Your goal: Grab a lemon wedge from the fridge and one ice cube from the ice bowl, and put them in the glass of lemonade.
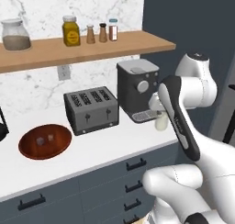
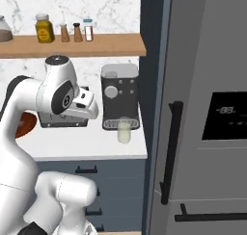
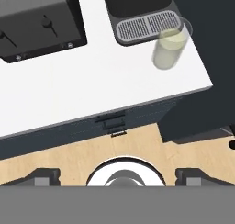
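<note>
my claw [image 3: 117,176] hangs spread wide over the wood floor, pinching nothing.
the clear round glass [image 3: 170,48] of pale lemonade stands on the smooth white counter [image 3: 92,90], just in front of the coffee machine's [image 2: 119,97] ribbed drip tray. the shallow reddish wooden bowl [image 1: 45,141] lies left of the boxy grey toaster [image 1: 91,109]. the fridge [image 2: 202,109] is shut, matte grey with black bar handles.

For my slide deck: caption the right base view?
White arm raised before closed fridge; glass of lemonade waits by coffee machine on counter.
</note>
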Controlling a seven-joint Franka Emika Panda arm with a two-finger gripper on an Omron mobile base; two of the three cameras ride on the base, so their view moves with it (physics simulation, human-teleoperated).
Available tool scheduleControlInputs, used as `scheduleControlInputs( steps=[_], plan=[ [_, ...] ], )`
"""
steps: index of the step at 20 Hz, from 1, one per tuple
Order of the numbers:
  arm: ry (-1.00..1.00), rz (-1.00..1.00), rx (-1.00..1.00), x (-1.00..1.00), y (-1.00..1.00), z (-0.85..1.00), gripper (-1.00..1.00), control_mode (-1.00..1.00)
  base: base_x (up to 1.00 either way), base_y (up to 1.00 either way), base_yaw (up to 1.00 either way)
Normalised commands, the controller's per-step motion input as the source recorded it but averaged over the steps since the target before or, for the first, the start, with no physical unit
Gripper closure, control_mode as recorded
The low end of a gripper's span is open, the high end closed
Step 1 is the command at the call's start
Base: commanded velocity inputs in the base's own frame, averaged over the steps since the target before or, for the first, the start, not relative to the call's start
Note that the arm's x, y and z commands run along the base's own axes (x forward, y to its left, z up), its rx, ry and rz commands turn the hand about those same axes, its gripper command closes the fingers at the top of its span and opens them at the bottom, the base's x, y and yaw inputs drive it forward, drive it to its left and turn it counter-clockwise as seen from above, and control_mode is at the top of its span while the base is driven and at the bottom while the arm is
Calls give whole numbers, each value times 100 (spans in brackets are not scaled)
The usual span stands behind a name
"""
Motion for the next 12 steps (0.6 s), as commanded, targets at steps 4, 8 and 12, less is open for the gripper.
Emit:
scheduleControlInputs(
  steps=[4,8,12],
  plan=[
    [0,0,0,0,0,0,-100,100,61,39,-3],
    [0,0,0,0,0,0,-100,100,14,53,-5],
    [0,0,0,0,0,0,-100,100,0,49,-4]
  ],
)
